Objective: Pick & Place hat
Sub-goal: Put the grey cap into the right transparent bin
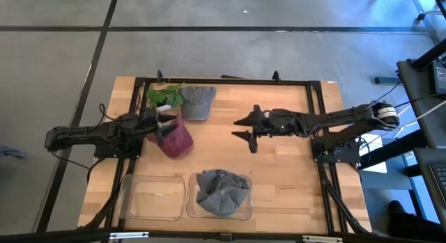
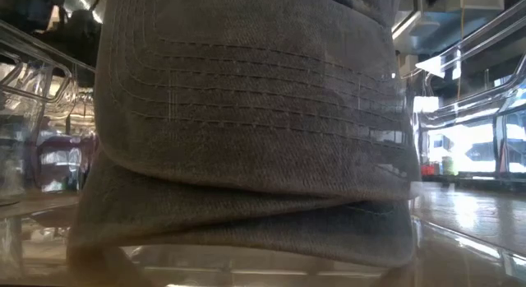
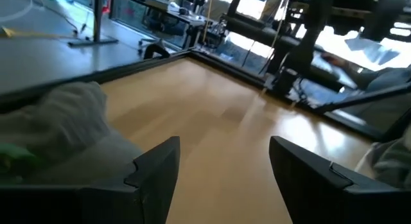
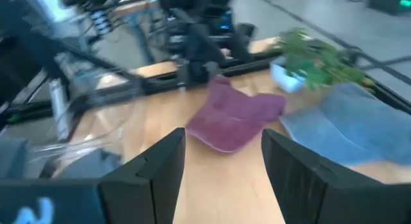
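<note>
A maroon hat (image 1: 178,140) (image 4: 237,118) lies on the table left of centre. My left gripper (image 1: 167,128) (image 3: 221,153) is open and stands over the hat's left edge; only bare table shows between its fingers. A grey hat (image 1: 197,102) (image 4: 340,124) (image 3: 64,121) lies farther back, beside a potted plant (image 1: 164,95). Another grey hat (image 1: 221,191) (image 2: 246,131) sits crumpled in the near right clear bin. My right gripper (image 1: 239,129) (image 4: 221,144) is open above mid-table, right of the maroon hat and pointing toward it.
A clear bin (image 1: 129,201) holding nothing stands at the near edge, left of the bin with the grey hat. The plant (image 4: 308,54) sits at the far left, close to the grey hat. A black frame (image 1: 230,81) rims the table. Bare wood lies under the right gripper.
</note>
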{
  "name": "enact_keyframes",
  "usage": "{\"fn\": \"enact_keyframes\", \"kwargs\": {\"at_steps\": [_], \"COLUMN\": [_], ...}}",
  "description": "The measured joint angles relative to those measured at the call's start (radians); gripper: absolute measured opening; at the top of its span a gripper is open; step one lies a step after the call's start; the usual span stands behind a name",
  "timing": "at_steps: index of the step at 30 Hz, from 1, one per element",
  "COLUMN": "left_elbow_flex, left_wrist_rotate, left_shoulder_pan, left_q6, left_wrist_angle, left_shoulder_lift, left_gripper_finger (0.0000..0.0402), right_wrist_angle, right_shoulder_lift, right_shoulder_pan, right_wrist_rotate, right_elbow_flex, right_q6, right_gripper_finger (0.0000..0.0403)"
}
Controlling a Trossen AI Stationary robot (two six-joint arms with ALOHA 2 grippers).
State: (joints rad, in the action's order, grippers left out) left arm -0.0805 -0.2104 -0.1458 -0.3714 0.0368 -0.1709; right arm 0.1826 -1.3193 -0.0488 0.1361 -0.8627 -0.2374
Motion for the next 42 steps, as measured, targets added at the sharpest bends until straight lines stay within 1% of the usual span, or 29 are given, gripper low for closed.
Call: {"fn": "enact_keyframes", "kwargs": {"at_steps": [4, 7, 11, 16, 21, 28, 31, 36, 42], "left_elbow_flex": [-0.078, -0.153, -0.241, -0.323, -0.376, -0.425, -0.444, -0.492, -0.541], "left_wrist_rotate": [-0.028, -0.075, -0.116, -0.131, -0.145, -0.247, -0.266, -0.372, -0.383], "left_shoulder_pan": [0.000, 0.000, 0.000, 0.000, 0.000, -0.001, -0.012, -0.030, -0.062], "left_q6": [0.138, 0.253, 0.396, 0.491, 0.546, 0.621, 0.621, 0.622, 0.621], "left_wrist_angle": [-0.004, -0.004, -0.004, -0.002, -0.007, -0.017, -0.019, -0.031, -0.034], "left_shoulder_lift": [-0.116, -0.231, -0.419, -0.679, -0.895, -1.124, -1.206, -1.321, -1.420], "left_gripper_finger": [0.0235, 0.0235, 0.0235, 0.0235, 0.0235, 0.0235, 0.0235, 0.0235, 0.0235], "right_wrist_angle": [0.057, 0.066, 0.070, 0.069, 0.069, 0.069, 0.067, 0.066, 0.061], "right_shoulder_lift": [0.027, 0.029, 0.029, 0.029, 0.029, 0.029, 0.029, 0.029, 0.029], "right_shoulder_pan": [0.014, 0.021, 0.035, 0.063, 0.079, 0.099, 0.103, 0.103, 0.103], "right_wrist_rotate": [0.070, 0.111, 0.117, 0.117, 0.117, 0.116, 0.116, 0.116, 0.114], "right_elbow_flex": [0.074, 0.092, 0.092, 0.092, 0.092, 0.092, 0.092, 0.092, 0.092], "right_q6": [-0.046, -0.045, -0.019, -0.021, -0.012, 0.012, 0.028, 0.054, 0.059], "right_gripper_finger": [0.0207, 0.0207, 0.0207, 0.0207, 0.0207, 0.0207, 0.0207, 0.0207, 0.0207]}}
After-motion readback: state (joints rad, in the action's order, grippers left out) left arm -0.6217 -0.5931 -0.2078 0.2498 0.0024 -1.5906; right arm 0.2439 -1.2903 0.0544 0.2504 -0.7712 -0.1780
